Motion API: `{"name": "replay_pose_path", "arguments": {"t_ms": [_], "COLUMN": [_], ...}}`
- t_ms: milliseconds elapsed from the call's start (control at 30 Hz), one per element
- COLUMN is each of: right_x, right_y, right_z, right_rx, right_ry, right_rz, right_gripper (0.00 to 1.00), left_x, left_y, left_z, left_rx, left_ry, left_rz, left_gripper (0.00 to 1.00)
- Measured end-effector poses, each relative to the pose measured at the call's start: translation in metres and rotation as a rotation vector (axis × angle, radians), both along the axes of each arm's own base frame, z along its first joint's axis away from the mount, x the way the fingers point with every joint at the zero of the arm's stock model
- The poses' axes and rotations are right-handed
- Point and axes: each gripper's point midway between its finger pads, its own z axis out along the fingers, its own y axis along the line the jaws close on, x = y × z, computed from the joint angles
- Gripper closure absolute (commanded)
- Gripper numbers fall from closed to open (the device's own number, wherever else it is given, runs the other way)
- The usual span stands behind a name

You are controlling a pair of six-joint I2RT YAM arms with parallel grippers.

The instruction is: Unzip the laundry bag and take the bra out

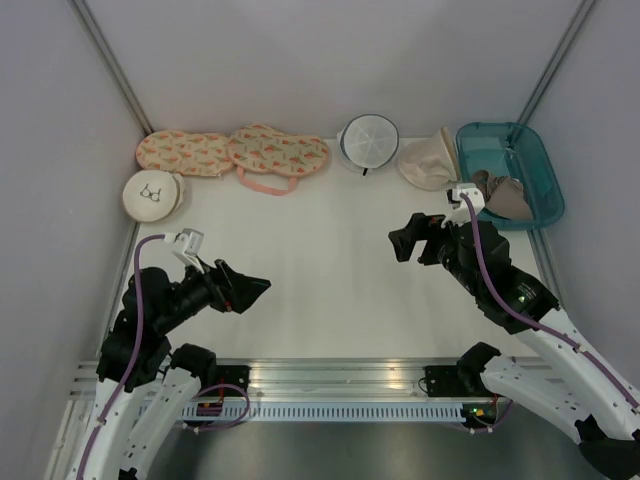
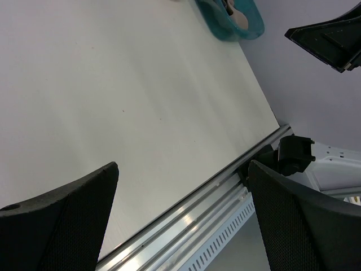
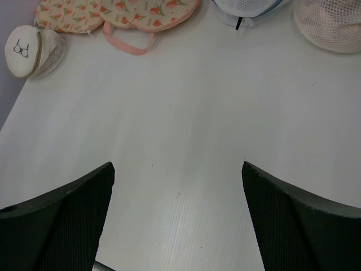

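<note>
So the laundry bag (image 1: 153, 195) is sitting way off at about 10 o'clock on the table (image 1: 330, 270), tucked against the left wall. It's a small, round, cream-beige puck with a domed top. The right wrist camera shows a tan zipper band (image 3: 37, 52) running round its rim and a meshy paler half below that. I can't tell from here if the zip is closed all the way. The only marking I can make out is a tiny black line drawing of a bra (image 3: 21, 49) on the dome, and it's a sketch rather than text.

Just past the bag, at roughly 11 o'clock, two flat peach patterned pouches (image 1: 235, 152) lie side by side. A white mesh round bag (image 1: 368, 142) is at 12, and a teal bin (image 1: 510, 172) with a tan-grey bra (image 1: 503, 195) in it is at 2.

Both arms hang over the near half of the table, well away from the bag. The left gripper (image 1: 252, 293) is spread wide with nothing in it, and the right gripper (image 1: 412, 238) is also gaping and empty.
</note>
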Motion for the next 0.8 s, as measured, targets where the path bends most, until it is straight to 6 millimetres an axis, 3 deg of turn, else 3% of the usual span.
{"name": "replay_pose_path", "arguments": {"t_ms": [233,367,467,567,633,700,800], "right_x": [0.013,0.044,0.078,0.109,0.13,0.15,0.182], "right_y": [-0.004,-0.009,-0.015,-0.043,-0.072,-0.096,-0.108], "right_z": [-0.008,-0.031,-0.061,-0.09,-0.102,-0.101,-0.087], "right_rx": [-0.043,-0.153,-0.232,-0.271,-0.286,-0.292,-0.286], "right_ry": [0.011,0.066,0.139,0.217,0.258,0.264,0.229], "right_rz": [-0.059,-0.17,-0.257,-0.371,-0.472,-0.558,-0.614], "right_gripper": [0.02,0.02,0.02,0.02,0.02,0.02,0.02], "left_x": [-0.001,-0.002,-0.004,-0.011,-0.017,-0.021,-0.025], "left_y": [0.0,0.0,0.0,0.001,0.001,0.001,0.002], "left_z": [0.0,0.0,0.001,0.004,0.006,0.007,0.004], "left_rx": [-0.001,-0.002,-0.006,-0.02,-0.029,-0.034,-0.037], "left_ry": [-0.001,0.0,-0.006,-0.019,-0.031,-0.035,-0.028], "left_rz": [-0.001,-0.004,-0.008,-0.014,-0.023,-0.028,-0.03], "left_gripper": [0.0,0.01,0.0,0.0,0.0,0.01,0.01]}}
